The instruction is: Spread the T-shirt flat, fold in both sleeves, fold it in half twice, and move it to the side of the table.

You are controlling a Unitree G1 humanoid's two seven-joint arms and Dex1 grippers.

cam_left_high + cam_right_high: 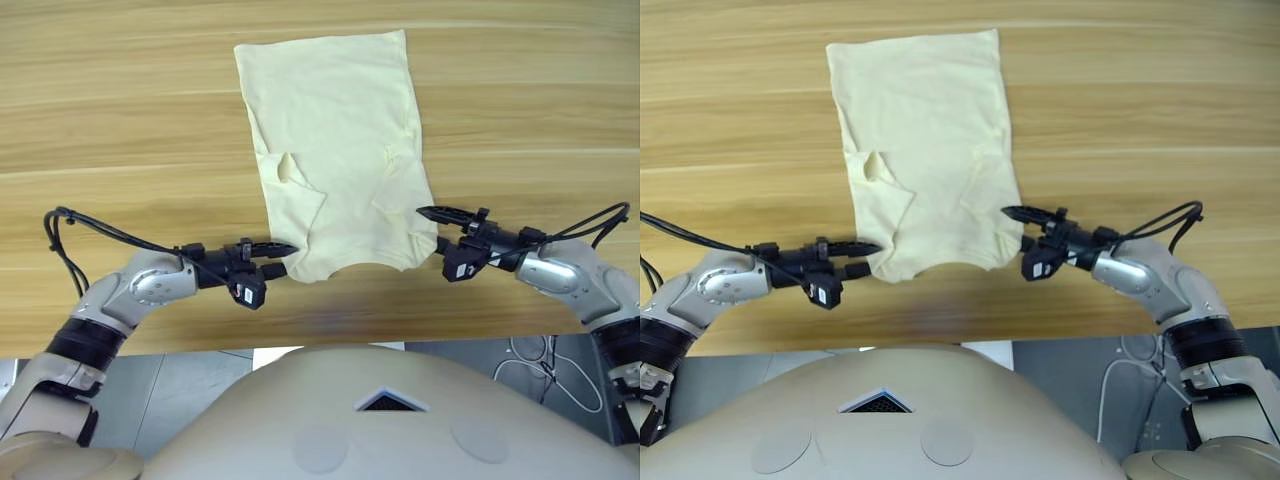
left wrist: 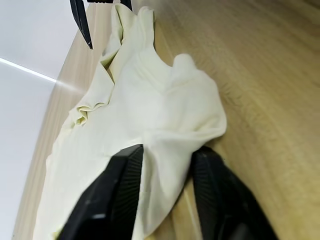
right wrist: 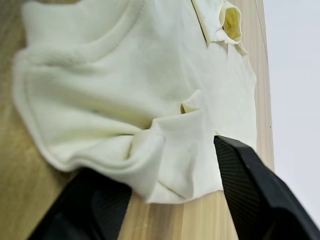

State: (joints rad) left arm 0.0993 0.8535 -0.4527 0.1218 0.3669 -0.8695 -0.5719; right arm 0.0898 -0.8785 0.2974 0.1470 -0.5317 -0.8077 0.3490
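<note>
Left pincer [image 1: 284, 247]: by the bench's [image 1: 110, 120] near edge, closing on the T-shirt's [image 1: 335, 130] left shoulder corner.
Right pincer [image 1: 428, 213]: same edge, part open at the right shoulder corner.
T-shirt: mid-bench, sleeves tucked in.
Why: to grip both corners, likely for the first half-fold.

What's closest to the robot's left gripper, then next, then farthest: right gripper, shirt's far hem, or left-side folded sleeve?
1. Left-side folded sleeve, just beyond the left gripper.
2. Right gripper, across the T-shirt.
3. Far hem, at the farthest end.

Bright, even overhead light lays soft, faint shadows on the table [image 1: 120, 120].
</note>
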